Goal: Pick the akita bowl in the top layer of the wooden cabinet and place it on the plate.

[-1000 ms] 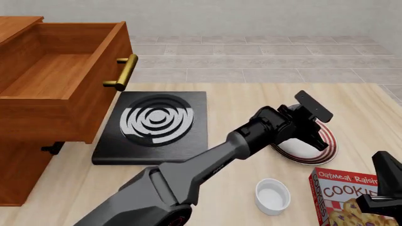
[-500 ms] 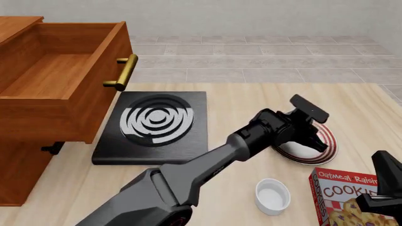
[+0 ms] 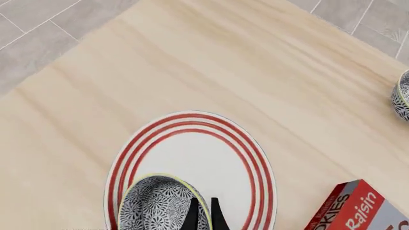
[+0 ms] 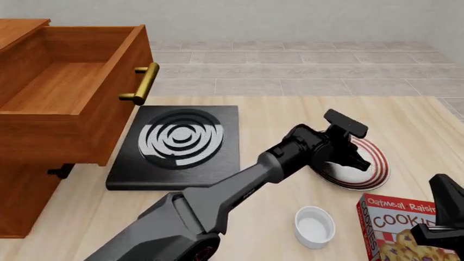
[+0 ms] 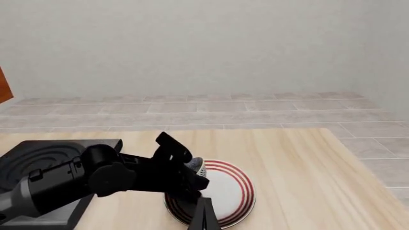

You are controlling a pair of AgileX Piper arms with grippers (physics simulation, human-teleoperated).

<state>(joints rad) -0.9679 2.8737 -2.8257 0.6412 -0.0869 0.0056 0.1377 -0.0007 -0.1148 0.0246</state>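
Note:
The akita bowl (image 3: 160, 206), black-and-white patterned, hangs low over the far left part of the plate (image 3: 211, 153). My left gripper (image 3: 204, 215) is shut on the bowl's rim. In the front view my left arm (image 4: 312, 144) stretches across the table and covers the bowl and part of the red-ringed plate (image 4: 366, 174). The right wrist view shows the bowl (image 5: 195, 166) at the plate's (image 5: 233, 189) far edge under that arm. The wooden cabinet (image 4: 29, 185) stands at the left, its top layer (image 4: 73, 119) pulled out and empty. My right gripper (image 5: 204, 215) is shut and holds nothing, near the table's front right.
A black stove slab (image 4: 181, 144) lies beside the cabinet. A small white cup (image 4: 315, 227) and a cookie box (image 4: 399, 231) sit near the front edge, close to the plate. Another patterned bowl (image 3: 401, 96) shows at the edge of the left wrist view.
My left wrist has shifted a little to the left and back over the plate, with the bowl still in the gripper. The right arm has not moved.

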